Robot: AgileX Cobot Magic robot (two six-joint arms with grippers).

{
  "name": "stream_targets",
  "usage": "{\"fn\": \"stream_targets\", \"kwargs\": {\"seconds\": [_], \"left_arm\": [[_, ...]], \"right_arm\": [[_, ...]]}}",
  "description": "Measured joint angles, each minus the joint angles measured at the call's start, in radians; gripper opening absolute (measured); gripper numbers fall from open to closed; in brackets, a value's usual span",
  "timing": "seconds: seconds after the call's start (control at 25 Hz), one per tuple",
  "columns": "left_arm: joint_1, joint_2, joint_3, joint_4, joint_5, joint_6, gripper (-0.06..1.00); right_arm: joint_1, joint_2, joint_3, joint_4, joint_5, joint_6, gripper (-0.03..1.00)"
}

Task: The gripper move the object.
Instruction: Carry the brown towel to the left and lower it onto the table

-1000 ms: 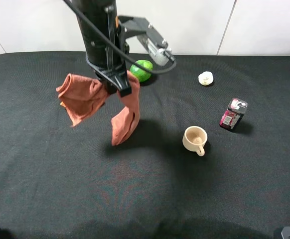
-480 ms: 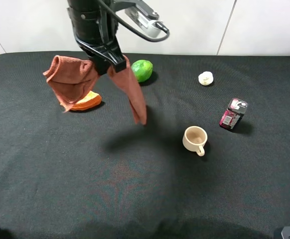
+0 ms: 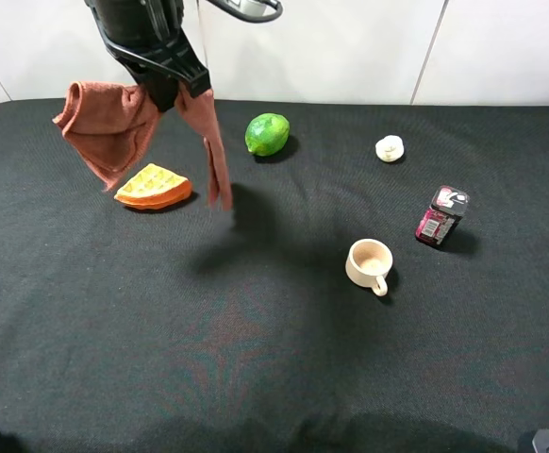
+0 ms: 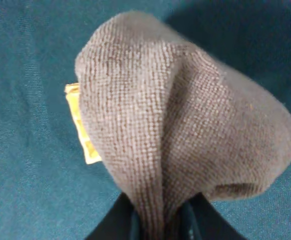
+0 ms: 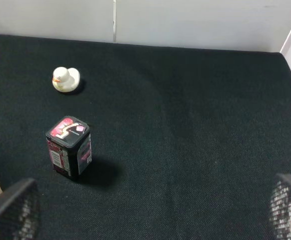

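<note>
Black bench, far left corner: the left tool pinches a rust cloth by a bunched fold, aloft over a waffle; it looks light, limp, best gripped mid-fold.

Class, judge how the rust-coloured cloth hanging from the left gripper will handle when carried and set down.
Probably floppy: the cloth droops in folds either side of the left gripper. Likely light, since one pinch holds it all. Its hanging tail may brush the waffle.

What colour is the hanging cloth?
The cloth is rust-brown, clearest in the exterior high view.
</note>
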Motion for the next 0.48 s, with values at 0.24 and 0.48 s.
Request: {"fn": "stream_targets", "kwargs": {"seconds": [0.24, 0.48], "left_arm": [[0.028, -0.018, 0.0, 0.0, -0.001, 0.0, 0.18], [0.075, -0.02, 0.0, 0.0, 0.002, -0.004, 0.18]], "right_arm": [[0.0, 0.0, 0.0, 0.0, 0.0, 0.0, 0.69], [0.0, 0.0, 0.0, 0.0, 0.0, 0.0, 0.69]]}}
